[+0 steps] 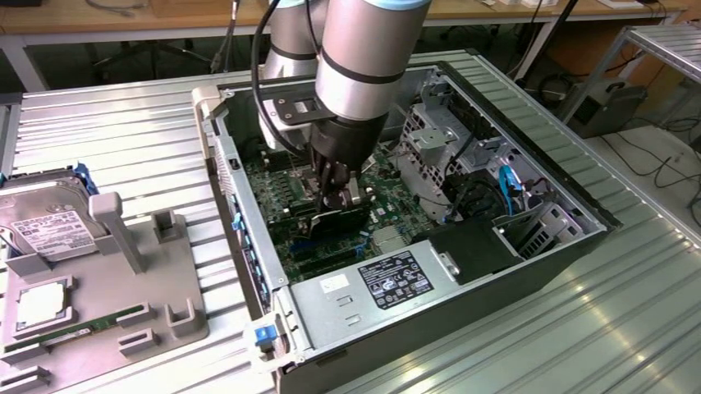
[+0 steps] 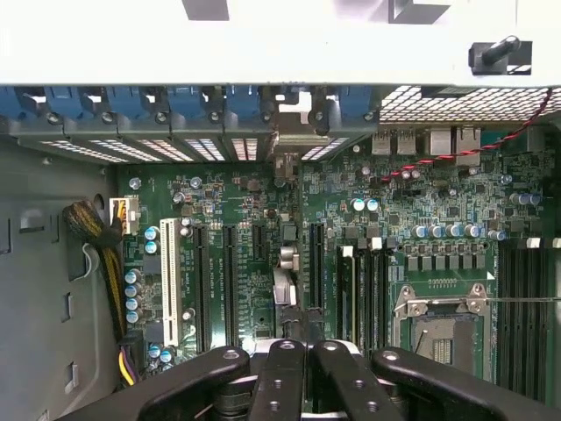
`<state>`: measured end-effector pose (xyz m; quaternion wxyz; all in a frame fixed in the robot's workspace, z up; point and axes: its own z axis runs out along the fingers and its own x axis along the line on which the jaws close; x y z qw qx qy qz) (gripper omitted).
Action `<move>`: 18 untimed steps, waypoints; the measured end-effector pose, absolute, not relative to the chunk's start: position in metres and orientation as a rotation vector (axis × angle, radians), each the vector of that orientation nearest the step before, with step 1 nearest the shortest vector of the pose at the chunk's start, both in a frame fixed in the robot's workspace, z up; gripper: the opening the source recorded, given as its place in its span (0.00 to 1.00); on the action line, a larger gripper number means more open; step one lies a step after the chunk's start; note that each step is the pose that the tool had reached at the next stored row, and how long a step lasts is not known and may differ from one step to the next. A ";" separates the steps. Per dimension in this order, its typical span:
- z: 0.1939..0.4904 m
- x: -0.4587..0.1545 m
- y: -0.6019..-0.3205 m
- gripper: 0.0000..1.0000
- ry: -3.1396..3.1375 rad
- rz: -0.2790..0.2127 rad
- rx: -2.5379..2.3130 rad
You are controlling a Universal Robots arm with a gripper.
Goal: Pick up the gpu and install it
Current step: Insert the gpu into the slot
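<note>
The gpu (image 1: 328, 223) is a thin black card standing on edge low over the green motherboard (image 1: 279, 193) inside the open computer case (image 1: 526, 246). My gripper (image 1: 337, 201) reaches straight down into the case and is shut on the card's top edge. In the wrist view the gpu (image 2: 285, 281) runs edge-on as a slim slab between the black expansion slots. Its silver bracket (image 2: 289, 145) meets the rear slot openings, and my gripper (image 2: 296, 346) has its black fingers (image 2: 279, 368) pressed together around the card. Whether the card sits fully in a slot is hidden.
The case walls, the silver drive cage (image 1: 438, 139) and the power supply (image 1: 378, 283) hem in the arm. A white slot (image 2: 169, 281), a cable bundle (image 2: 105, 254) and the CPU socket (image 2: 443, 320) flank the card. A grey fixture (image 1: 164, 287) holds a hard drive (image 1: 49, 230) and a memory stick (image 1: 77, 332).
</note>
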<state>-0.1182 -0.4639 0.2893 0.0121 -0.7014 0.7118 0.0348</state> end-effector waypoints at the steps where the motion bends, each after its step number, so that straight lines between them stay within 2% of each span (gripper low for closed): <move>1: 0.289 -0.118 -0.464 0.11 2.219 0.108 -2.187; 18: 0.274 -0.127 -0.459 0.11 2.219 0.108 -2.187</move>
